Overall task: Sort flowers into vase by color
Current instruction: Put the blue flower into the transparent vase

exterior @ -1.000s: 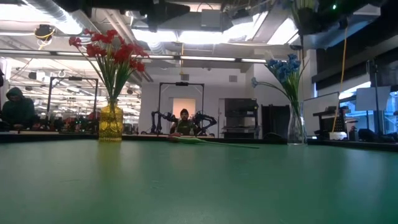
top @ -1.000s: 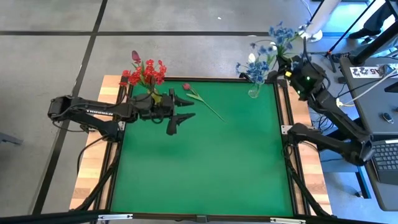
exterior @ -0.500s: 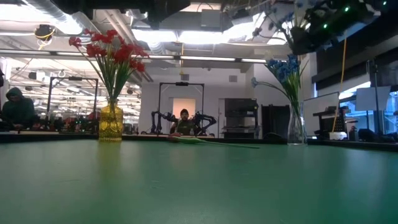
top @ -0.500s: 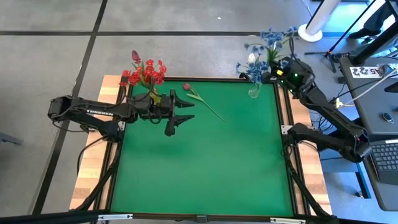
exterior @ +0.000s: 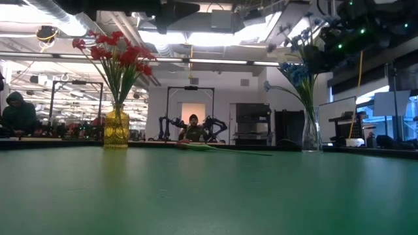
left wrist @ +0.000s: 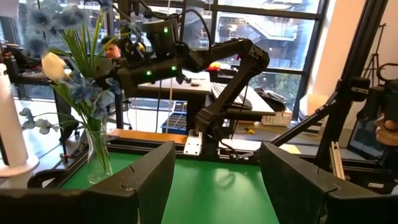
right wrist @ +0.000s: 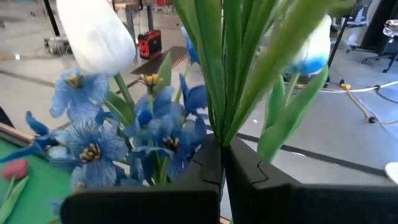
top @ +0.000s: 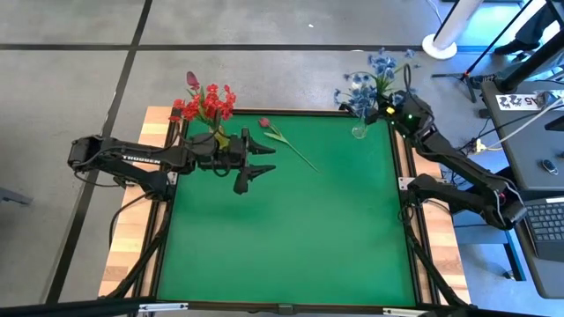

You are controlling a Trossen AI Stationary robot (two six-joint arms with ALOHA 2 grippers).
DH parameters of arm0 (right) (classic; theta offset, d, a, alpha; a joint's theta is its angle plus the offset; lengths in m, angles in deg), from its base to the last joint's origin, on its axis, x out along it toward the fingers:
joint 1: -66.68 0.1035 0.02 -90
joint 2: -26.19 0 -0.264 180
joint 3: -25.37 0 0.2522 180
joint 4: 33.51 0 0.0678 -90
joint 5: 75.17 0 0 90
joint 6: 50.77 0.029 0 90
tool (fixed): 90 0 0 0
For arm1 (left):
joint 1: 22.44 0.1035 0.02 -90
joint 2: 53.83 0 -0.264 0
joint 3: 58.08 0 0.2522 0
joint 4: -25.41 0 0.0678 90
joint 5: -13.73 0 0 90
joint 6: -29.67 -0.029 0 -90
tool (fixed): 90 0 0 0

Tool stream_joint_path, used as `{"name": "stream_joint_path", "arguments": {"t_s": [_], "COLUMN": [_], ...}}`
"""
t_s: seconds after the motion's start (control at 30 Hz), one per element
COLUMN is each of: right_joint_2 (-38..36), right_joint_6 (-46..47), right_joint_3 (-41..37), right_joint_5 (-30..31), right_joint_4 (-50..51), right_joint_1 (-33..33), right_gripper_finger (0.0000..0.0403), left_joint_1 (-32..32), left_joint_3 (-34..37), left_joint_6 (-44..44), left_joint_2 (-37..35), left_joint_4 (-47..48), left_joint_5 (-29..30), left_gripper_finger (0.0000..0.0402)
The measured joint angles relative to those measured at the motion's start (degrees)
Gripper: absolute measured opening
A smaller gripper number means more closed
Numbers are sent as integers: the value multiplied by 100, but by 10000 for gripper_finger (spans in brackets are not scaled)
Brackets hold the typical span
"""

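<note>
Jaws of the right gripper (right wrist: 222, 163) clamp green stems (right wrist: 231, 62) — left gripper (top: 256, 157) jaws spread, empty.

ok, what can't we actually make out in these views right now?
- Right gripper: right wrist view shows it shut on green stems; which blossom they carry is cut off by the frame edge.
- Clear vase: high view, mouth hidden by blue flowers.
- Red tulip on the mat: low view shows only a thin line, bud too small.
- Left gripper: partly out of the low view.

Right gripper (right wrist: 222, 163) jaws pinch green stems (right wrist: 233, 68) beside blue blossoms (right wrist: 158, 127).
</note>
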Motion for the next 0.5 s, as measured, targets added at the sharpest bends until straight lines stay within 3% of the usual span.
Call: {"name": "stream_joint_path", "arguments": {"t_s": [0.2, 0.5], "right_joint_2": [-7, -7], "right_joint_6": [167, 261], "right_joint_3": [-529, -827], "right_joint_5": [151, 247], "right_joint_4": [-608, -587], "right_joint_1": [2, 2], "right_gripper_finger": [1, 2], "left_joint_1": [2, 2], "left_joint_3": [0, 0], "left_joint_6": [0, 0], "left_joint_2": [0, 0], "left_joint_4": [55, 107], "left_joint_5": [1, 3], "left_gripper_finger": [229, 229]}}
